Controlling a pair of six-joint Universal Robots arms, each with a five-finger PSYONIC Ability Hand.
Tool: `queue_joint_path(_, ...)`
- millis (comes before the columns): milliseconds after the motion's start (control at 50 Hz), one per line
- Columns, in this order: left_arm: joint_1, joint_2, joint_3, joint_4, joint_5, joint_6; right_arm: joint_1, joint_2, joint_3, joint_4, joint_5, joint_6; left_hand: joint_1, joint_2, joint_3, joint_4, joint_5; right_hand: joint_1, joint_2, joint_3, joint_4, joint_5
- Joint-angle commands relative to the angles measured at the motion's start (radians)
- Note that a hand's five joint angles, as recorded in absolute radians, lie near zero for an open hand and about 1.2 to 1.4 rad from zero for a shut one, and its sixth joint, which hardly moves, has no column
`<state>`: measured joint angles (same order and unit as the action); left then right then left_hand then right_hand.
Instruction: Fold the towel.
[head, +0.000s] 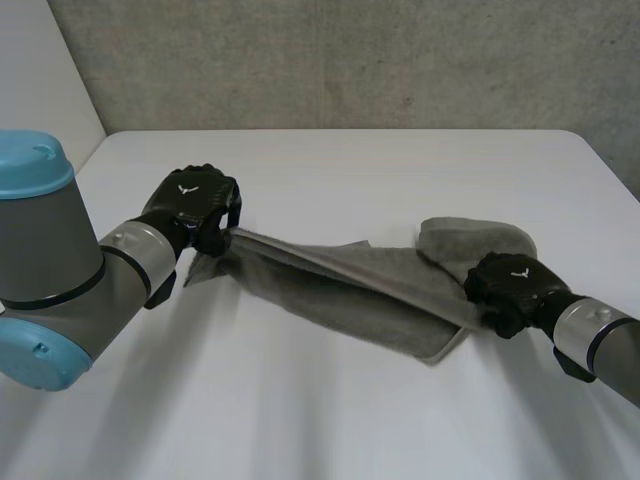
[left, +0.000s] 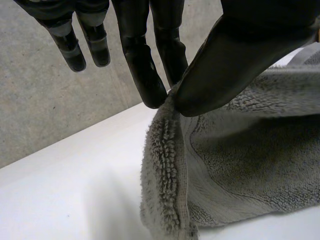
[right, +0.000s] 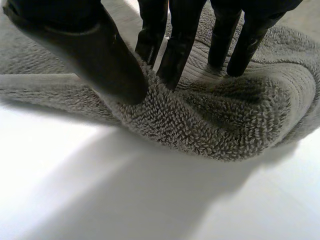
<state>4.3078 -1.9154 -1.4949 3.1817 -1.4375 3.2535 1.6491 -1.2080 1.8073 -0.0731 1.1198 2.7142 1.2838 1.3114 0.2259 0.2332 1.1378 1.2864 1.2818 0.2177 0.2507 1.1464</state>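
Towel (head: 340, 290), grey and looped, lies across the middle of the white desk (head: 350, 170), running from about 10 o'clock to 4 o'clock in the head view. One long edge is lifted and drawn into a straight, taut line between the two hands. The rest of the cloth sags below that line and rests on the desk toward 6 o'clock.

The left hand (head: 195, 205) is at the towel's 9 o'clock end, raised off the desk. Its wrist view shows the thumb (left: 235, 55) pressed against the tips of two fingers (left: 147, 80), with the towel's hemmed edge pinched between them. The other fingers are straight and touch nothing. From that pinch the cloth hangs down to the desk.

The right hand (head: 510, 285) is at the towel's 4 o'clock end, low against the cloth. In its wrist view, thumb and fingers close from opposite sides on a raised fold of the towel and grip it, with the fingertips sunk in the pile. Beyond this hand, toward 12 o'clock, a rounded flap of towel lies bunched on the desk.

A grey concrete wall (head: 350, 60) stands behind the desk's far edge at 12 o'clock.
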Motion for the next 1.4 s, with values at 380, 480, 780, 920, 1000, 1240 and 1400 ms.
queue_joint_path(380, 0.055, 0.046, -0.033, -0.028, 0.032, 0.0, 0.034, -0.027, -0.277, 0.464, -0.098, -0.097, 0.112, 0.085, -0.051, -0.059, 0.084, 0.11, 0.114, -0.043, -0.076, 0.075)
queue_joint_path(480, 0.069, -0.016, 0.047, -0.028, 0.032, 0.002, 0.069, 0.028, -0.419, 0.565, -0.091, -0.16, 0.112, 0.085, -0.051, -0.059, 0.084, 0.11, 0.114, -0.043, -0.076, 0.075)
queue_joint_path(780, 0.049, 0.037, 0.401, 0.091, 0.012, -0.017, 0.152, -0.099, -0.873, 0.085, 0.031, 0.188, 0.112, 0.085, -0.051, -0.059, 0.084, 0.11, 0.114, -0.043, -0.076, 0.075)
queue_joint_path(920, 0.095, 0.234, 0.244, 0.294, 0.017, -0.095, 0.132, -0.183, -0.725, -0.011, -0.032, 0.337, 0.112, 0.085, -0.051, -0.059, 0.084, 0.11, 0.114, -0.043, -0.076, 0.075)
queue_joint_path(1000, 0.128, 0.236, 0.164, 0.299, 0.019, -0.097, 0.13, -0.203, -0.614, 0.026, -0.064, 0.3, 0.112, 0.085, -0.051, -0.059, 0.084, 0.11, 0.114, -0.043, -0.076, 0.075)
queue_joint_path(1240, 0.173, 0.245, -0.302, 0.305, 0.169, -0.086, 0.106, -0.237, -0.2, 0.047, -0.097, 0.035, 0.112, 0.085, -0.051, -0.059, 0.084, 0.11, 0.114, -0.043, -0.076, 0.075)
queue_joint_path(1400, 0.175, 0.228, -0.412, 0.304, 0.18, -0.005, 0.07, -0.053, -0.092, 0.053, -0.219, -0.083, 0.112, 0.085, -0.051, -0.059, 0.084, 0.11, 0.114, -0.043, -0.076, 0.075)
